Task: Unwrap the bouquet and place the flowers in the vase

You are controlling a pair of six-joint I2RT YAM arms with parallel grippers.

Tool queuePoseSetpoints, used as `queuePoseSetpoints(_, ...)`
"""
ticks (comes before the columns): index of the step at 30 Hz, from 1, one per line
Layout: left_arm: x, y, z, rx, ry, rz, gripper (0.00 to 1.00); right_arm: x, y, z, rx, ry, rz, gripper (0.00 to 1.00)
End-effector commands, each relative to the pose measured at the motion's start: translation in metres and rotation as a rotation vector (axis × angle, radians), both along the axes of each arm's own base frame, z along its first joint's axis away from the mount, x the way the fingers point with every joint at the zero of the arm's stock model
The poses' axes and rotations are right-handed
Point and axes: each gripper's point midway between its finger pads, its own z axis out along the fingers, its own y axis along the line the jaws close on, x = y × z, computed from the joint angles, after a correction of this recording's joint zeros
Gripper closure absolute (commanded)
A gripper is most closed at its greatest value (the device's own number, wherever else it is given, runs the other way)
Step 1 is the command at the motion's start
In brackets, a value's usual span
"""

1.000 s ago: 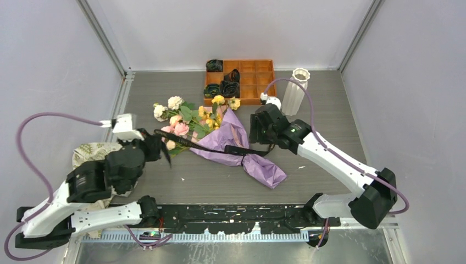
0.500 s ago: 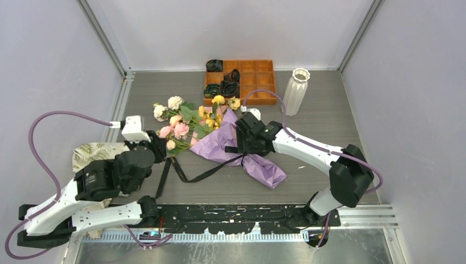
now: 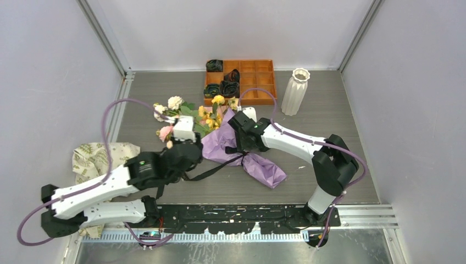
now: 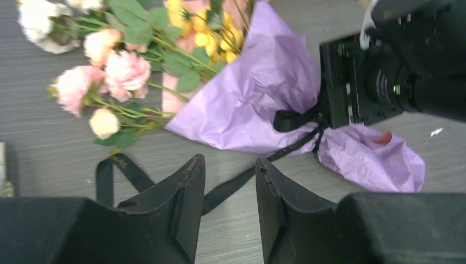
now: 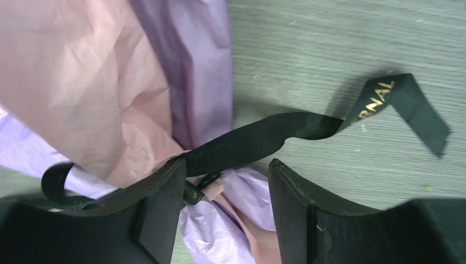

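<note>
The bouquet (image 3: 228, 144) lies across the table's middle, its purple paper (image 4: 258, 104) still tied at the neck by a black ribbon (image 4: 231, 187). The flowers (image 3: 181, 115) fan out from its left end, pink and white blooms (image 4: 123, 69) on green stems. The ribbon's loose tail (image 3: 211, 171) trails over the table toward my left gripper (image 3: 192, 157), which hovers open well above it (image 4: 231, 159) with nothing between its fingers. My right gripper (image 3: 240, 144) stands open astride the tied neck (image 5: 227, 163), purple paper and ribbon (image 5: 264, 135) between its fingers. The white ribbed vase (image 3: 295, 91) stands upright at the back right.
An orange compartment tray (image 3: 258, 71) with dark rolled rosettes (image 3: 225, 85) sits at the back, just behind the blooms. Crumpled beige patterned paper (image 3: 101, 157) lies at the left, beside my left arm. Grey walls close in three sides.
My left gripper has opened and let the ribbon drop, then swung right toward the bouquet. The taut ribbon now lies slack on the table. My right gripper moved down onto the bouquet's neck.
</note>
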Motion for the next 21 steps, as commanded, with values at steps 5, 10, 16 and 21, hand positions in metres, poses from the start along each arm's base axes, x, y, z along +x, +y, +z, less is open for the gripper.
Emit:
queuePoseSetpoints(5, 0.005, -0.084, -0.023, -0.080, 0.066, -0.166, 0.60, 0.036, -0.049, 0.036, -0.144, -0.146, -0.158, 0.38)
queuePoseSetpoints(10, 0.003, -0.110, -0.040, -0.099, 0.104, -0.233, 0.60, 0.048, -0.087, 0.029, -0.159, -0.098, -0.273, 0.38)
queuePoseSetpoints(16, -0.001, -0.141, -0.070, -0.072, 0.167, -0.315, 0.60, 0.046, -0.101, 0.054, -0.077, -0.146, -0.297, 0.39)
queuePoseSetpoints(21, -0.002, -0.165, -0.117, -0.048, 0.235, -0.347, 0.64, 0.029, -0.094, 0.078, 0.060, -0.170, -0.280, 0.39)
